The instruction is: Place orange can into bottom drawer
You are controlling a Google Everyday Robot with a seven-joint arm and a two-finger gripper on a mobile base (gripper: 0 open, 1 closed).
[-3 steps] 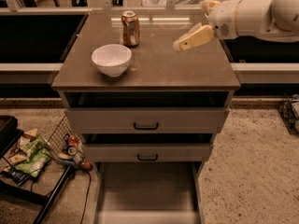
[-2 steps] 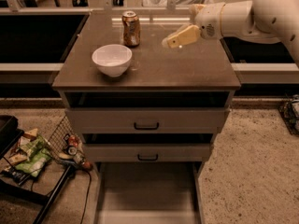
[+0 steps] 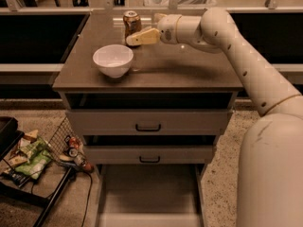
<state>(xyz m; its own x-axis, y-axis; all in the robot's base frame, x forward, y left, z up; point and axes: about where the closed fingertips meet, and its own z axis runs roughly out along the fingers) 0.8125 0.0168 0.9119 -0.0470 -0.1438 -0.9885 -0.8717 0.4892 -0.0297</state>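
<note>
The orange can stands upright at the back of the cabinet top, behind the white bowl. My gripper is open and reaches in from the right at the can's height. Its near finger lies across the front of most of the can's width, just short of touching it; the far finger is mostly hidden. The bottom drawer is pulled out at floor level, its flat floor bare.
The two upper drawers with black handles are slightly ajar. A wire basket with snack packets and small cans sits on the floor at left. My arm crosses the cabinet's right side. A counter runs behind.
My gripper has moved left across the cabinet top, from well right of the can to close to it. The can and bowl have not moved.
</note>
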